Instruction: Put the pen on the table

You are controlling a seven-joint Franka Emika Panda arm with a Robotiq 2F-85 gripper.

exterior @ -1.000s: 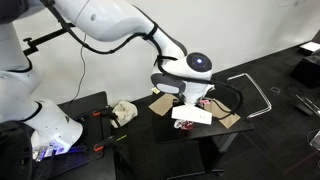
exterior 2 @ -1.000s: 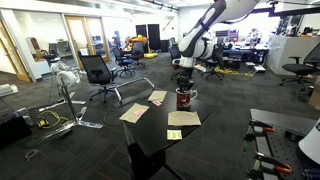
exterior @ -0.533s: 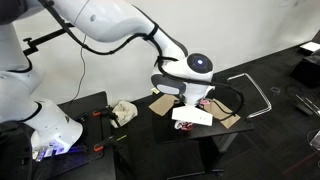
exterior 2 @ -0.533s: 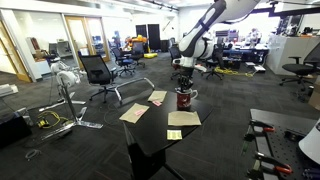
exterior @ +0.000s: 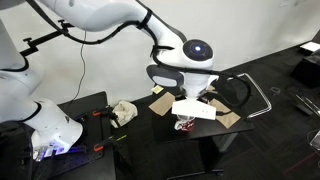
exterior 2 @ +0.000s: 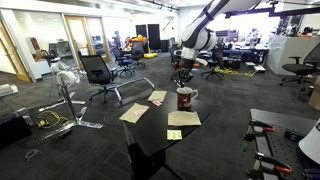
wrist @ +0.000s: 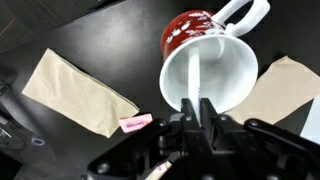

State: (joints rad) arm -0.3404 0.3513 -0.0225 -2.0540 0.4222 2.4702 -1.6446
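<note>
So the big white Panda arm [exterior: 110, 25] reaches over the small black worktop [exterior 2: 150, 132], a square top on a slim stand. A few tan paper sheets [wrist: 78, 92] lie flat on it. A red-and-white mug [wrist: 205, 55] stands upright between two of them, its handle toward the top right of the wrist view. The end effector [wrist: 198, 108] hangs straight above the mug's mouth. In an exterior view the end effector [exterior 2: 181, 74] looks clear of the mug [exterior 2: 185, 98], with a gap between them. Its fingers are pinched almost together on the pen [wrist: 196, 75], a thin whitish stick pointing straight down from them toward the white inside of the mug. Can't tell if the pen's lower end is below the rim or just over it. Smallest thing is a little pink item [wrist: 135, 122] on the worktop, just beside the corner of one paper sheet and near the mug
</note>
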